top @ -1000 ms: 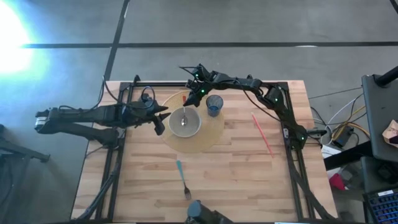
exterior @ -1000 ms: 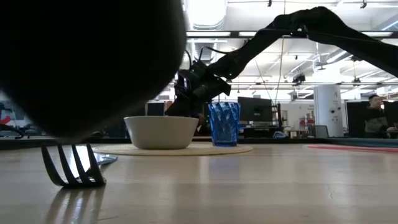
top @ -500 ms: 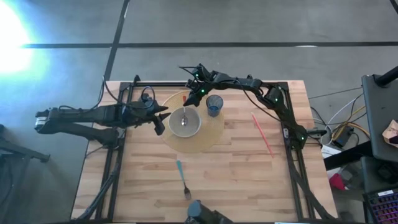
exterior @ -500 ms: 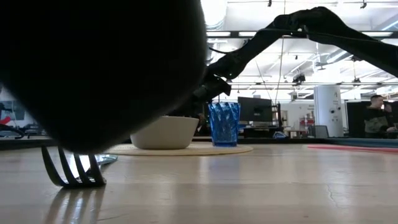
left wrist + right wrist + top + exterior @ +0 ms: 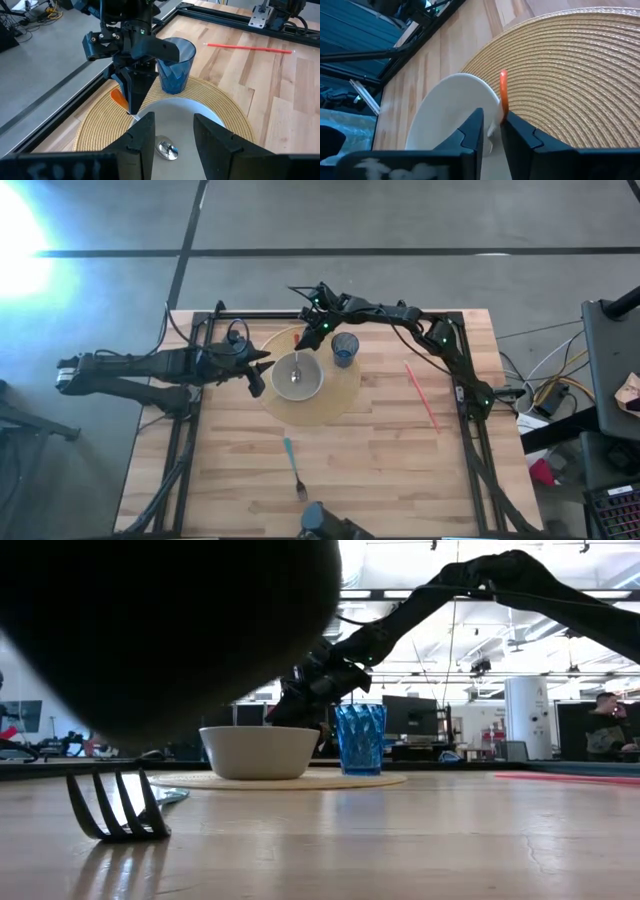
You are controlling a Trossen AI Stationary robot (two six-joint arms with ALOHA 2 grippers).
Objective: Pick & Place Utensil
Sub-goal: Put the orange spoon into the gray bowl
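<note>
Releasing an orange utensil (image 5: 503, 95) (head in the bowl (image 5: 451, 112)), right gripper (image 5: 300, 340) hovers.

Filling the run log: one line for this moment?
right gripper: at bowl rim, opening to release orange utensil | left gripper: waiting beside bowl, open

A round woven placemat (image 5: 335, 395) lies on the wooden table (image 5: 400, 460), toward its far side. On the mat stands a white bowl (image 5: 297, 376), and just beside it a blue faceted plastic cup (image 5: 345, 348), upright. In the low view the bowl (image 5: 259, 751) and the cup (image 5: 360, 739) stand side by side on the mat, close but apart. A thin red straw (image 5: 421, 395) lies flat on the bare wood, well apart from the mat, near the table's right edge. In the room behind, a person (image 5: 604, 720) shows at the far right among monitors and desks.
</note>
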